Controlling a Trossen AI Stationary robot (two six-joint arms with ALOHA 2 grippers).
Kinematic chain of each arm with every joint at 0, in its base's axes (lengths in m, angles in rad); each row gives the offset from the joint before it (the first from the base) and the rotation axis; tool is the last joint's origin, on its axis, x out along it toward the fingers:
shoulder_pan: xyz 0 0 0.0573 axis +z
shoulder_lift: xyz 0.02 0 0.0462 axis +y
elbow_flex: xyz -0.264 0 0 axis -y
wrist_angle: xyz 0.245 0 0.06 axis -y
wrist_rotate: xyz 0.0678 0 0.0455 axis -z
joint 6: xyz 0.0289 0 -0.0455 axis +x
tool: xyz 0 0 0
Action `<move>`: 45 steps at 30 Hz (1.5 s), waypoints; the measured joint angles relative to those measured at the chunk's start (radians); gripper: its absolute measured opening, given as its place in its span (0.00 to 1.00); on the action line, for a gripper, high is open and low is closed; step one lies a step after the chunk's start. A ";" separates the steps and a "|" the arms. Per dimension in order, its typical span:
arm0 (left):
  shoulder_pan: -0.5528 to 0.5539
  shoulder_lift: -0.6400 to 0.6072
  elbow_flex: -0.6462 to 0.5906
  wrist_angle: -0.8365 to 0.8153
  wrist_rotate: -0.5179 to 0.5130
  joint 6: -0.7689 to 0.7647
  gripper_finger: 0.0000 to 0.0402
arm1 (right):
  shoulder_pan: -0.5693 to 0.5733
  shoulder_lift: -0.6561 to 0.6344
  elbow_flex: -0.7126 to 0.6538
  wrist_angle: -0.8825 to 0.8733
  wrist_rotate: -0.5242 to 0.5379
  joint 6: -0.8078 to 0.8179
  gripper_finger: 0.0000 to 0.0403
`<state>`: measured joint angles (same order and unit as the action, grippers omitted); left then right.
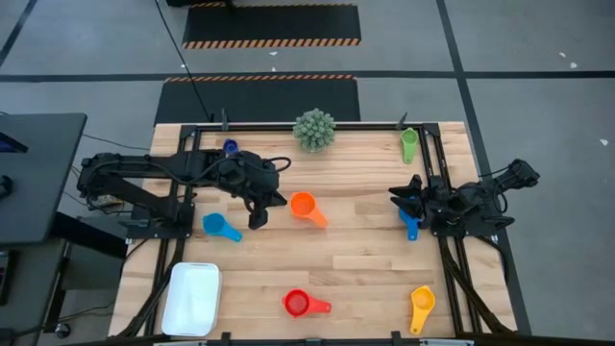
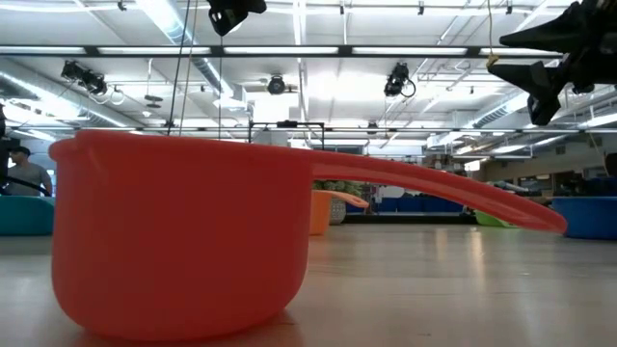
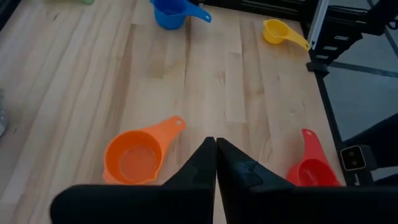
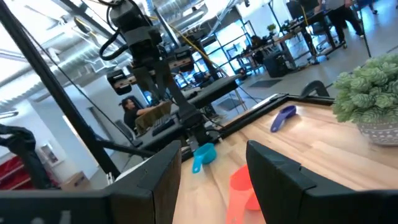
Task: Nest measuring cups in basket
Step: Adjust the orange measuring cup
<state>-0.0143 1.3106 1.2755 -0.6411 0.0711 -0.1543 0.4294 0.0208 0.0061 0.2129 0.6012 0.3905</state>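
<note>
Basket [image 1: 192,298]: white, rectangular, low-walled, set at the worktop's front-left corner; no cup seen inside.
Orange cup [image 1: 304,205]: upright, mid-worktop.
Light blue cup [image 1: 217,226]: left of centre.
Red cup [image 1: 298,304]: at the front edge.
Yellow cup [image 1: 422,302]: front right.
Green cup [image 1: 408,142]: back right.
Dark blue cups [image 1: 231,147]: one at the back left, another [image 1: 411,225] at the right.
</note>
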 joint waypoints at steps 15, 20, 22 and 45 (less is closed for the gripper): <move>-0.003 -0.001 0.000 -0.027 -0.023 0.009 0.03 | 0.003 0.058 0.281 -0.457 -0.088 -0.058 0.04; -0.007 -0.001 0.000 -0.092 -0.032 0.041 0.01 | 0.003 0.188 0.434 -0.664 -0.102 -0.057 0.02; -0.008 -0.001 0.000 -0.097 -0.033 0.037 0.01 | 0.003 0.249 0.495 -0.725 -0.103 -0.044 0.02; -0.008 0.058 -0.006 -0.139 0.015 -0.114 0.26 | 0.002 0.497 0.781 -1.008 -0.218 0.288 0.18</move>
<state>-0.0226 1.3691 1.2697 -0.7797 0.0860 -0.2681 0.4316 0.5179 0.7872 -0.7955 0.3827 0.6787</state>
